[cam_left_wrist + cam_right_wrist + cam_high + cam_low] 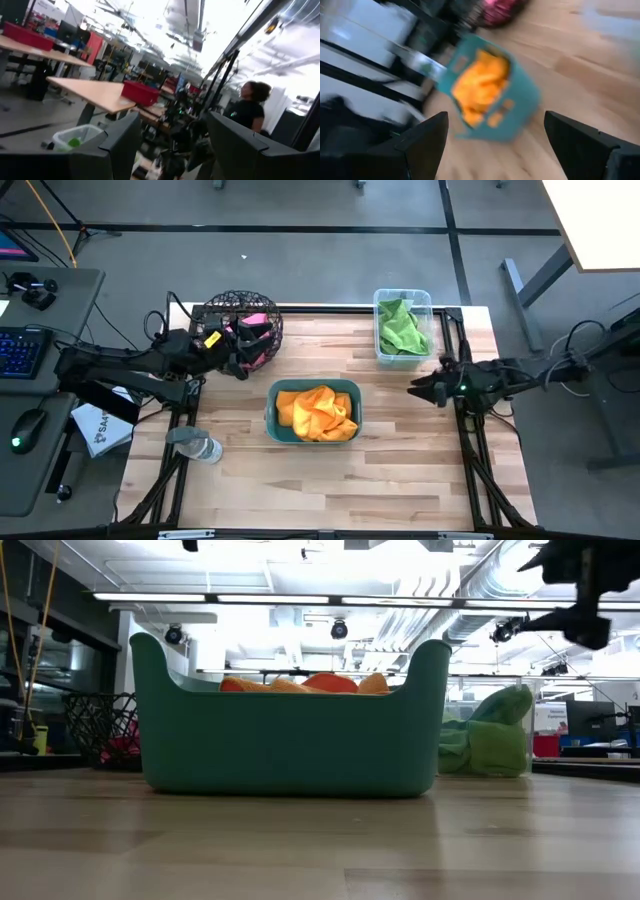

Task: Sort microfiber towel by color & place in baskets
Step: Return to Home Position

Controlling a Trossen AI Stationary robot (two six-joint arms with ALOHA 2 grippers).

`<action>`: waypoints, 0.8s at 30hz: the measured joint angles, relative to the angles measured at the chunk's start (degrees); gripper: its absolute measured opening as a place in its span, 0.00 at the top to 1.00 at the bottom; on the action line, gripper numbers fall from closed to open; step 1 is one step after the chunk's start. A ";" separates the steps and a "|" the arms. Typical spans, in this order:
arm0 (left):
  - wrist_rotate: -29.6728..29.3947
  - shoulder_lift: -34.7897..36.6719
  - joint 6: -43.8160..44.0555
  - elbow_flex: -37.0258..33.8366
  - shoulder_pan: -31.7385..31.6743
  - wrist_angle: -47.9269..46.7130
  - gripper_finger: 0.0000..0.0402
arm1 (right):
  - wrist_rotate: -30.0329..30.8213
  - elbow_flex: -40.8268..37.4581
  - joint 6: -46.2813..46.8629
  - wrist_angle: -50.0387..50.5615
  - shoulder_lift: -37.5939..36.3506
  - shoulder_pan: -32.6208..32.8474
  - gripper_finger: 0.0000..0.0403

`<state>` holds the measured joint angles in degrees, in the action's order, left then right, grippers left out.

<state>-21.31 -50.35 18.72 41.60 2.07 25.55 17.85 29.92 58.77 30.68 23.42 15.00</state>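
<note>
Left tool (238, 358): fingers apart, empty, left-rear of teal tub (270, 418), beside wire basket (222, 308) holding pink towel (256, 320). Tub holds orange towels (316, 412), centre of worktop (300, 490). Clear bin (404, 293), right-rear of tub, holds green towel (400, 330). Right tool (420, 391): right of tub, fingers apart, empty.

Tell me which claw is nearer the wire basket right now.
Left. The left claw is at the wire-mesh basket's edge, by the pink cloth. The right claw is on the table's other side, beside the clear bin holding the green cloth.
</note>
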 joint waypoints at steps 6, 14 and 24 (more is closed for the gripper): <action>-0.25 0.00 0.07 0.00 -0.02 -5.69 0.46 | -0.04 -8.56 0.11 -22.10 1.79 0.00 0.19; 4.79 0.54 0.70 -1.01 -0.02 -8.29 0.46 | -0.21 -6.86 -5.17 -25.98 6.37 0.00 0.19; 5.30 3.48 6.50 -7.16 -0.02 -7.23 0.50 | 0.12 -6.33 -5.28 -26.30 7.74 0.00 0.19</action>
<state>-16.01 -46.87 25.23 34.44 2.04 18.33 17.96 23.59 53.49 4.37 31.17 15.00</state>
